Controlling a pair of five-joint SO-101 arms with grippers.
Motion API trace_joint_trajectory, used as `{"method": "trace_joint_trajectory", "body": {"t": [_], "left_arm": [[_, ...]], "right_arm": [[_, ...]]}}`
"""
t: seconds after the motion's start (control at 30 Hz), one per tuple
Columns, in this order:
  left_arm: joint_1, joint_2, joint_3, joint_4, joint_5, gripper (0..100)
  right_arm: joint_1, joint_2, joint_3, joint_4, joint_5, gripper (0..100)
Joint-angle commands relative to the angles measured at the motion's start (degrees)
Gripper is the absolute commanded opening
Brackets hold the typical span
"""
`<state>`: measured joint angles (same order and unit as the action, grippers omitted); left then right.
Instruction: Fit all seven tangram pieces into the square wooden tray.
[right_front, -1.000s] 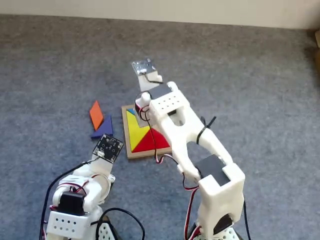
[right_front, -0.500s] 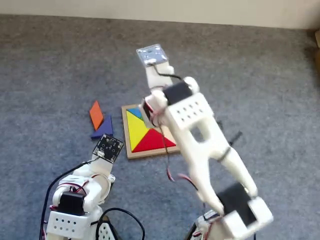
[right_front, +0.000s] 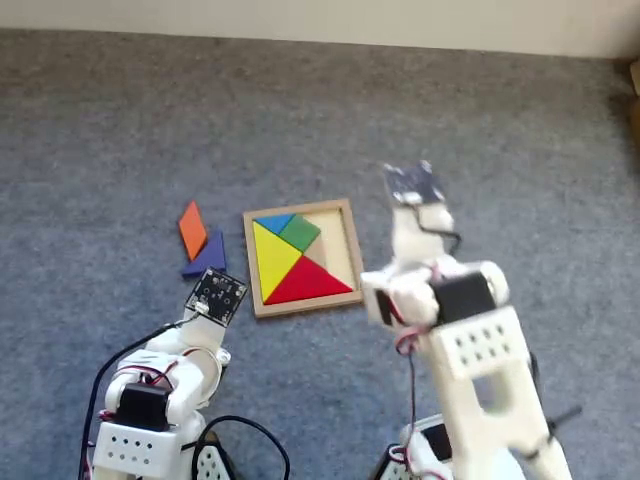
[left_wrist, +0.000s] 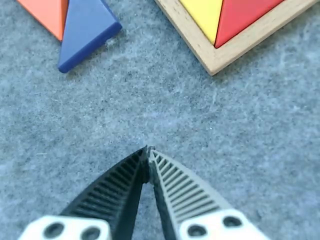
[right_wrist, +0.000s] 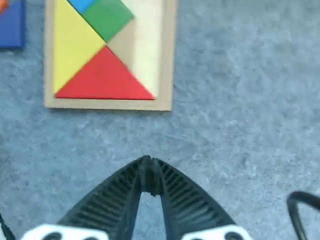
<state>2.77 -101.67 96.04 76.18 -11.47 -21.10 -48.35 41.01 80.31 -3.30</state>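
The square wooden tray (right_front: 354, 250) lies mid-table with a yellow triangle (right_front: 272, 259), a red triangle (right_front: 308, 283), a small blue piece (right_front: 274, 223) and a green square (right_front: 300, 232) in it; its right part is bare pale wood. An orange parallelogram (right_front: 192, 229) and a dark blue triangle (right_front: 207, 258) lie on the carpet left of the tray. My left gripper (left_wrist: 148, 150) is shut and empty, just above the carpet near the tray's corner (left_wrist: 200, 47) and the blue triangle (left_wrist: 87, 30). My right gripper (right_wrist: 146, 172) is shut and empty, short of the tray's near edge (right_wrist: 107, 104).
Grey carpet covers the whole table. The right arm (right_front: 450, 310) stands to the right of the tray, the left arm (right_front: 165, 385) at the near left. A pale wall strip runs along the far edge.
The right arm has swung back from over the tray to the near right, uncovering the tray. The left arm and the loose pieces have not moved.
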Motion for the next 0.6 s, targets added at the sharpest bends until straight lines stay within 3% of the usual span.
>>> {"method": "trace_joint_trajectory", "body": {"t": [0.0,0.17,0.57], "left_arm": [[-0.5,-2.3,1.1,0.2,0.4,1],[-0.5,-2.3,1.1,0.2,0.4,1],[-0.5,-2.3,1.1,0.2,0.4,1]], "right_arm": [[5.3,-10.3,10.9,-8.5,0.5,0.4],[8.5,-24.0,27.0,-18.2,0.4,0.4],[8.7,-53.8,50.6,-18.9,0.1,0.4]]}}
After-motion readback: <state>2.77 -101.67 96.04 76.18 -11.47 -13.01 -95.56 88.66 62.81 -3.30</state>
